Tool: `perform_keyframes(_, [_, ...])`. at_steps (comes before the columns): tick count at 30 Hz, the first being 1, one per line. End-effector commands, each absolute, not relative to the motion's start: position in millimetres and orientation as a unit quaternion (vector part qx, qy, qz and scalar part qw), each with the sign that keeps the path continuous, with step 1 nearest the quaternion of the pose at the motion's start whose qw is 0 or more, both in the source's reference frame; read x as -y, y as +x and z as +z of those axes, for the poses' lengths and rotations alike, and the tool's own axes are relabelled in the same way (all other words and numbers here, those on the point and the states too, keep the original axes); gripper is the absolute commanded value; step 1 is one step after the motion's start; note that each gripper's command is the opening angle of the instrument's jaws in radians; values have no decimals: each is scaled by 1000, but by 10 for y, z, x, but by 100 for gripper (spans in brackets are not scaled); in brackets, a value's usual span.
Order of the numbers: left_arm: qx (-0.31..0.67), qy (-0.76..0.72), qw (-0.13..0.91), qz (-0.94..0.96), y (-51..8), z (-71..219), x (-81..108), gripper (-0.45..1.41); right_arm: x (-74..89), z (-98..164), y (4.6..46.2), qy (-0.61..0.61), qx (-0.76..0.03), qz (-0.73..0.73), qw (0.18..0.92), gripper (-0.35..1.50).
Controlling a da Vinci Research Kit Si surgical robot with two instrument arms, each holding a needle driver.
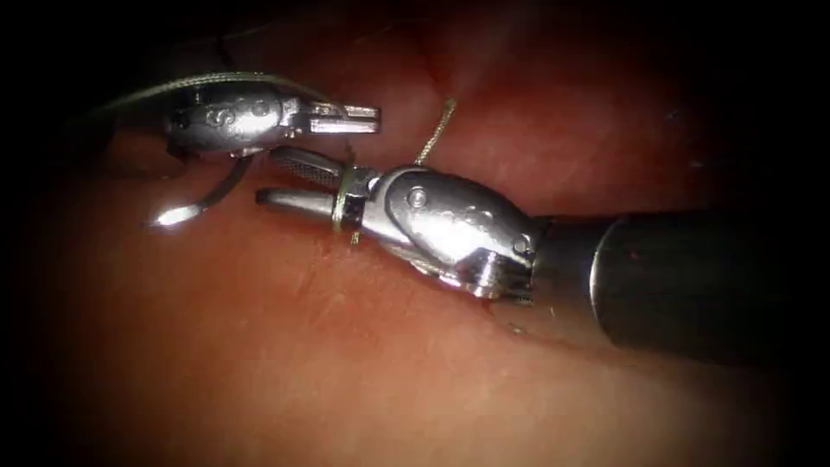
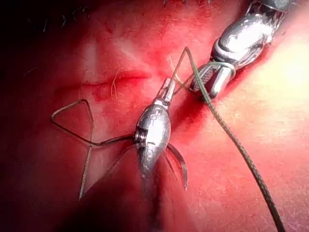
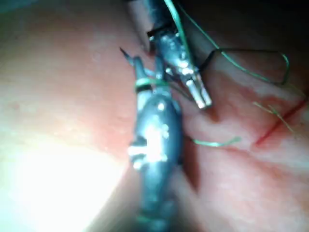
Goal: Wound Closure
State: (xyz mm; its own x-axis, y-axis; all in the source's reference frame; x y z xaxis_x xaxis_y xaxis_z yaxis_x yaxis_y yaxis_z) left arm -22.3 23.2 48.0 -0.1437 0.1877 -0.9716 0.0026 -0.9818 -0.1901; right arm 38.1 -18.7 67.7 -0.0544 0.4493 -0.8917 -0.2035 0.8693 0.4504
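Item: my two tools over the tissue point(image 1: 346, 363), thread looped on my right one.

My right tool point(image 1: 294, 183) comes in from 3 o'clock with its jaws parted and grasping nothing; the green thread point(image 1: 437, 130) is wound round them near the hinge and runs off toward 12 o'clock. My left tool point(image 1: 346, 118) sits at 10 o'clock from it, jaws clenched; I cannot tell whether thread is pinched at the tips. The needle point(image 1: 203, 201) hangs under my left tool's body, curving toward 8 o'clock, its tip clear of the tissue. In the left wrist view the cut point(image 2: 120, 79) lies at 10 o'clock from my left tool point(image 2: 167, 90), with thread loops point(image 2: 72, 121) lying beside it.
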Motion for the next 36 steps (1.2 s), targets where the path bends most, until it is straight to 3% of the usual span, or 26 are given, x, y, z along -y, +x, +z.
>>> perform_keyframes(1, [72,-652,60,752,-228,485,-233,-45,188,682,385,90,-685,240,682,36])
perform_keyframes(6, [73,-649,63,754,-201,475,-204,-45,185,693,355,74,-656,332,674,41])
perform_keyframes(11, [71,-648,65,756,-201,466,-186,-45,194,709,346,77,-643,388,656,41])
perform_keyframes(16, [71,-648,66,756,-205,457,-171,-45,201,718,341,87,-626,431,644,52])
perform_keyframes(28, [83,-654,68,749,-230,423,-178,-45,232,747,314,124,-543,609,565,56])
perform_keyframes(36, [89,-659,61,744,-260,429,-185,-45,233,757,307,139,-520,674,506,71])
